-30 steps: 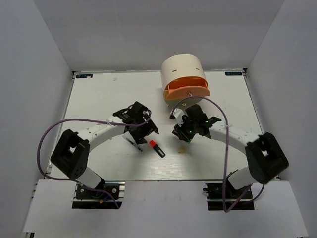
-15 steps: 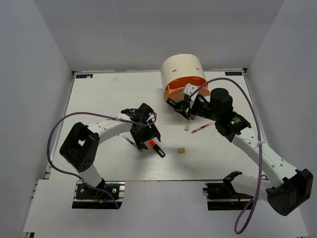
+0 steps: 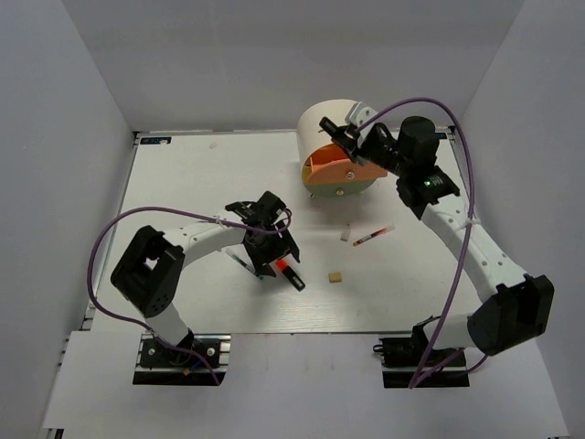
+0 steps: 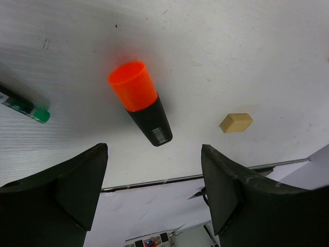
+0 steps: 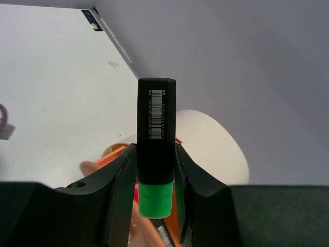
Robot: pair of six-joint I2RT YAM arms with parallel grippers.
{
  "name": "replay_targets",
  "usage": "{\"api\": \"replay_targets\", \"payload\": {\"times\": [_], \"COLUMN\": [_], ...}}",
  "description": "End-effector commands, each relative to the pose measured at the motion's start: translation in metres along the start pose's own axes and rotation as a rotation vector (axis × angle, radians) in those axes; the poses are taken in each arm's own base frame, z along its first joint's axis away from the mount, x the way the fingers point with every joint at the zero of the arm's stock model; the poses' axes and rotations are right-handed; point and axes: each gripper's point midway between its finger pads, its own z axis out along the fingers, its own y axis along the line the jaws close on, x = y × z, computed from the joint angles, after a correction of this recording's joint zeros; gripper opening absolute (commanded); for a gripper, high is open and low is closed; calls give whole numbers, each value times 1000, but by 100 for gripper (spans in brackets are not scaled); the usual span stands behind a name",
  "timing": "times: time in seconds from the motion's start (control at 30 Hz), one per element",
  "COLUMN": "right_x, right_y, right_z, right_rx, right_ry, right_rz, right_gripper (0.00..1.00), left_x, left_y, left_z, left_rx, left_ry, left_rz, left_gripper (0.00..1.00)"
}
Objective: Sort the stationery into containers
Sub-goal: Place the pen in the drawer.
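- Right end effector is clamped on the green-ended highlighter. Its long axis runs along the fingers, green end toward the wrist, black end pointing out.
- Top view: right end effector hangs over the cream organiser, about above the back of the pulled-out orange drawer.
- Wrist cam shows the drawer's orange rim low and left of the held highlighter, so I judge the opening lies toward the wrist side, below. Can't tell if a drop from here would clear the rim.
- Left end effector is spread wide, holding nothing, poised above the tabletop.
- Orange-capped highlighter lies flat just ahead of the gap, roughly centred. Its axis is diagonal, cap far-left, black end near-right, so it crosses the finger line at a slant. I'd guess a small wrist turn before closing.
- Tan eraser sits apart on the right, and a green-tipped item is far left. Left arm is nearer to all three.
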Motion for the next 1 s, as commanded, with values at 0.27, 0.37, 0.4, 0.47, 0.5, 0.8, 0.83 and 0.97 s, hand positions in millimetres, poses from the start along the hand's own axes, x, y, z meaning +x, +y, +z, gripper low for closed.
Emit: {"api": "replay_targets", "payload": {"times": [0.27,0.37,0.4,0.47,0.5,0.8,0.83,0.97], "right_x": [16,23,24,36,42,68,69,66], "right_y": [-24,-23,-25,-23,-24,-27,-27,-27], "right_z": [8,9,10,9,12,10,10,7], "right_rx": [-127,-176,-180,-200,-205,-220,-222,-221], "right_ry": [-58,-45,-48,-10,0,52,55,46], "right_rz": [-65,-47,-50,-18,-11,34,39,40], "right_gripper": [4,9,11,17,19,46,48,54], "left_x": [8,9,9,9,9,11,11,11], "left_y": [-2,-3,-3,-3,-3,2,2,-1], "left_z": [12,12,12,15,15,24,24,25], "left_rx": [11,14,14,13,13,-19,-19,-15], "left_ry": [33,41,41,42,42,66,66,75], "left_rz": [-9,-9,-9,-10,-10,-18,-18,-18], "left_gripper": [83,83,83,84,84,84,84,84]}}
